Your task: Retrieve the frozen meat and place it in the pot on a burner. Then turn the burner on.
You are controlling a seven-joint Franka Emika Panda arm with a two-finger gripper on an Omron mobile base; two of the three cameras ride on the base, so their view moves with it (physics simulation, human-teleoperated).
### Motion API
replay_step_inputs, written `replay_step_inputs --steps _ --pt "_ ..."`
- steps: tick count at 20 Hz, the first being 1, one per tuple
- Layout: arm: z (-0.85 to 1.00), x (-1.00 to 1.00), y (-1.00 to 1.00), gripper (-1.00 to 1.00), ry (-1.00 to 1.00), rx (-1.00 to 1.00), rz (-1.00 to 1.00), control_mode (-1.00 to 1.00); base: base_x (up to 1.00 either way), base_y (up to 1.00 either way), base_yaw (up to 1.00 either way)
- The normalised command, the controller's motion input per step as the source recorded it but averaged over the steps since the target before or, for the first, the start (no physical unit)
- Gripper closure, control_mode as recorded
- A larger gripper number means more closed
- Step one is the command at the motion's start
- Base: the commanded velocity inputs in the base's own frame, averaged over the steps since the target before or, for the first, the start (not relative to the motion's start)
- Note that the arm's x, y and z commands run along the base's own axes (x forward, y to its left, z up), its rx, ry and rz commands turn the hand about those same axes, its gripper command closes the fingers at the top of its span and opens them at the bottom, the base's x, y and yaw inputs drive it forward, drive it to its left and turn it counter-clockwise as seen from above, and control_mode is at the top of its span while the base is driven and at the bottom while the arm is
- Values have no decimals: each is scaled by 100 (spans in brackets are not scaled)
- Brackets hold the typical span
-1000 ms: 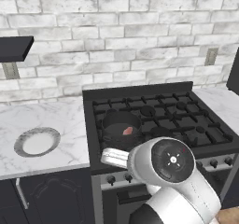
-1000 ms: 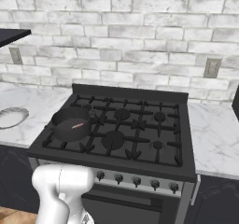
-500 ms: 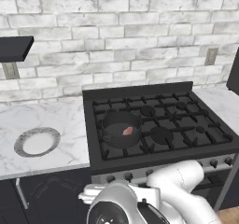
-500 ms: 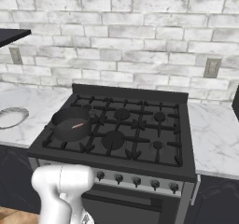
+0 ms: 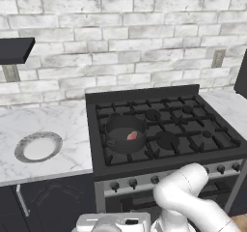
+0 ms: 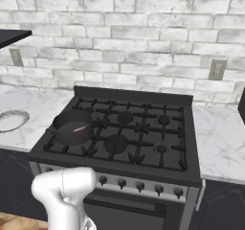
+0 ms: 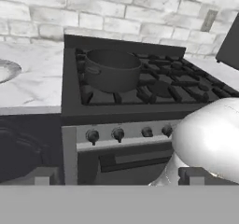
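Frozen meat point(image 5: 131, 136) lying inside the pot point(image 5: 125, 133) on the stove's point(image 5: 219, 154) front-left burner; marble desk point(image 5: 62, 134) alongside, grey brick wall point(image 5: 120, 57) behind; tool point(image 7: 116, 176) released, low before the knobs point(image 7: 117, 134)

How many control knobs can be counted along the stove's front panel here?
5 in the right base view, in one row below the grates: far left, next, middle, then, far right. A sixth may be hidden behind the arm at the left.
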Motion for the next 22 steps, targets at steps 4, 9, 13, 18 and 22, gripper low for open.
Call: replay_step_inputs --steps 4,9,13,18,22 --pt "-57 31 -64 -100 -19 1 13 -100 0 0 0" --pt "-77 36 -60 -100 -27 0 15 -100 0 0 0" --pt "-68 35 -33 -100 -27 0 13 -100 0 0 0" --pt "-12 34 -27 -100 -6 3 13 -100 0 0 0" --pt "-16 33 -41 -100 -4 0 9 -100 0 0 0"
